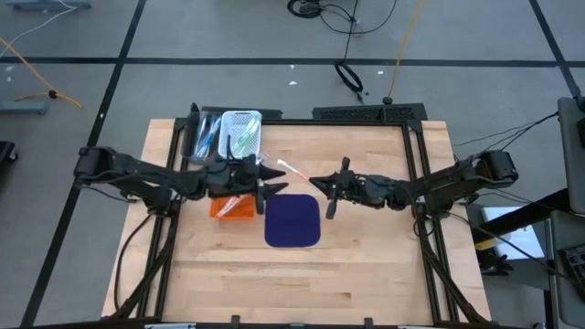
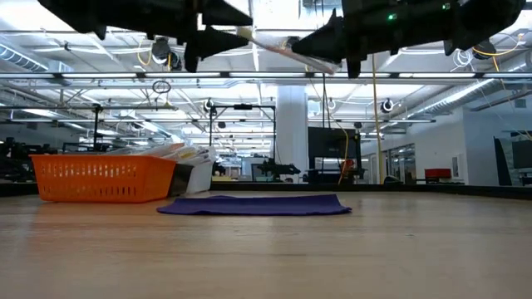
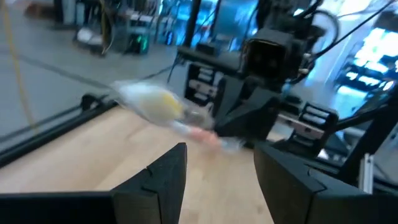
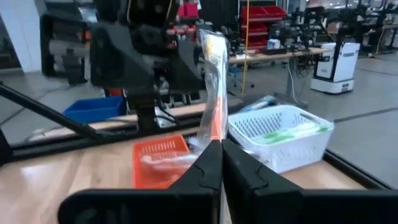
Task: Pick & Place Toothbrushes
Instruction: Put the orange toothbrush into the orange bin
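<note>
A wrapped toothbrush [image 1: 292,170], clear packet with pink and orange accents, hangs in the air between my two grippers, high above the table in the low view [image 2: 278,43]. My right gripper [image 1: 317,184] [image 4: 221,163] is shut on it. My left gripper [image 1: 272,181] [image 3: 221,180] is open and faces it from the table's left; the packet's free end [image 3: 152,102] lies just beyond its fingers, apart from them. More toothbrushes lie in the orange basket [image 1: 231,207] and the white basket [image 1: 242,132]. My right gripper pinches the wrapped toothbrush partway along between the two shut fingertips, coming level from the table's right. The toothbrush is lifted clear of the table and sticks out beyond the fingers toward my left gripper and the far-left.
A dark blue mat [image 1: 292,220] [image 2: 253,204] lies flat at the table's middle, below both grippers. The orange basket [image 2: 101,178] stands left of it, with the white basket and a dark bin [image 1: 201,137] at the far edge. Bare wood lies along the near side.
</note>
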